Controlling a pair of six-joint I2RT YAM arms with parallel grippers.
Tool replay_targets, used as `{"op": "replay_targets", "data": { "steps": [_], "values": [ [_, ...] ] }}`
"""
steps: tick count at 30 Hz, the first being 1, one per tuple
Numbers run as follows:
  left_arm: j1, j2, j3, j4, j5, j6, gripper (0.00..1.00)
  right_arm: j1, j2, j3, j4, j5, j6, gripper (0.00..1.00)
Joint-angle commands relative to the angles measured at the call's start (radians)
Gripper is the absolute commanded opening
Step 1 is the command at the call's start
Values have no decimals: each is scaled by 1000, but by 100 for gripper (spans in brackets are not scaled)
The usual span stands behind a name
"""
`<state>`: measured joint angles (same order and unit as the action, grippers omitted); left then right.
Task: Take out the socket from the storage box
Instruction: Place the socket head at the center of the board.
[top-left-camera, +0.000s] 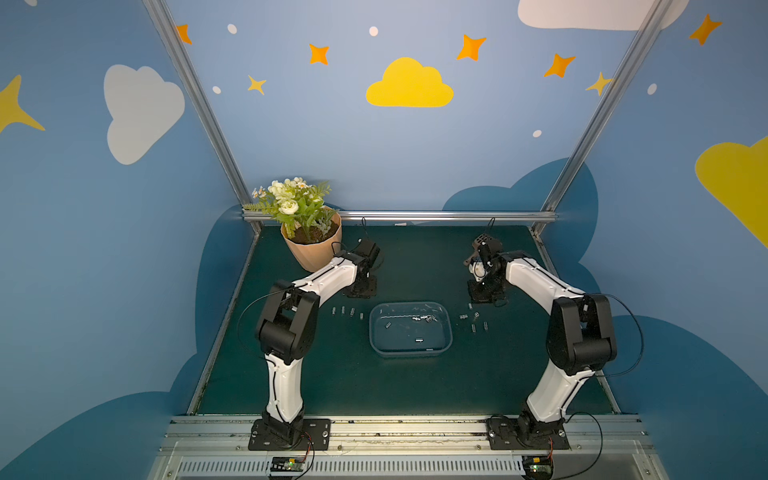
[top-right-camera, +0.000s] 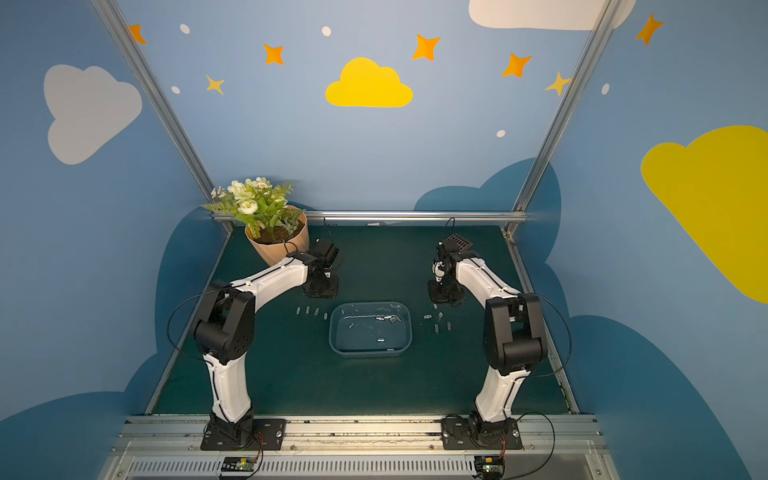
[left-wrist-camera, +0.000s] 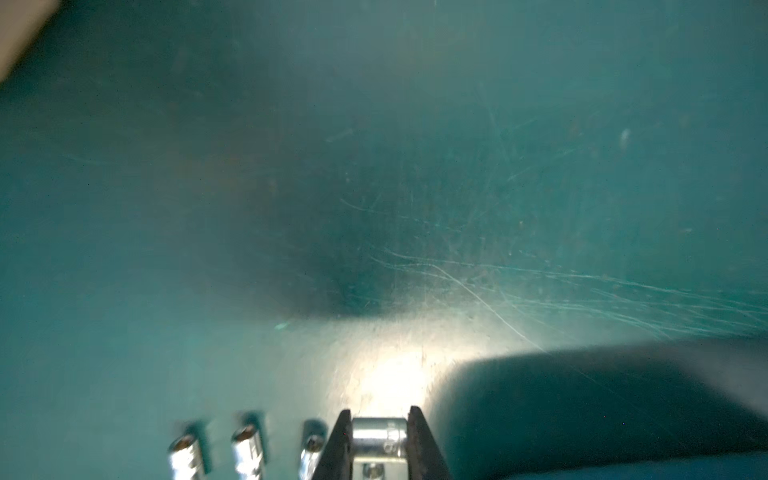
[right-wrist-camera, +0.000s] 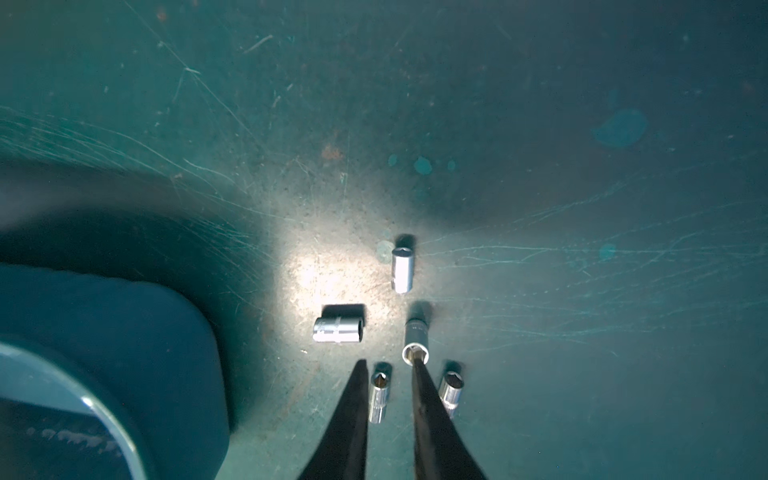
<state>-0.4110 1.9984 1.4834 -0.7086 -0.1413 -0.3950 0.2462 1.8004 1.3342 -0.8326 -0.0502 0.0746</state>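
1. My left fingers (left-wrist-camera: 345, 424) are pinched narrow on a chrome socket (left-wrist-camera: 378, 434). It is out of the storage box, on the box's left side.
2. The held socket sits at the end of a row of four sockets (left-wrist-camera: 247, 446) on the green worktop (left-wrist-camera: 374, 166). I cannot tell whether it touches the surface.
3. My right fingers (right-wrist-camera: 357, 390) stand a narrow gap apart with nothing clamped. They hang over five loose sockets (right-wrist-camera: 338, 330) on the box's right side, and one of these shows through the gap.
4. In both top views the storage box (top-left-camera: 409, 354) (top-right-camera: 371, 354) rests on the worktop between the two arms.
5. Inside the box I see a small cluster of sockets (top-left-camera: 424, 319) near the far wall, a single socket (top-left-camera: 388, 325) to the left, and a dark piece (top-left-camera: 418, 340) near the front.
6. The flowerpot (top-left-camera: 316, 253) stands in the far left corner, well apart from the box.
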Motion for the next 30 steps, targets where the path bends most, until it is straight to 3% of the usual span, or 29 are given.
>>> {"op": "replay_targets", "data": {
  "steps": [1,17,30],
  "values": [
    [20,28,31,-6,50,17,21,6,-34,-18,-23,-4,5,21],
    [37,116,34,-20,76,27,26,18,-27,-14,-25,-5,5,21],
    [41,23,60,-61,27,36,40,36,-46,7,-38,0,-13,21]
  ]
}}
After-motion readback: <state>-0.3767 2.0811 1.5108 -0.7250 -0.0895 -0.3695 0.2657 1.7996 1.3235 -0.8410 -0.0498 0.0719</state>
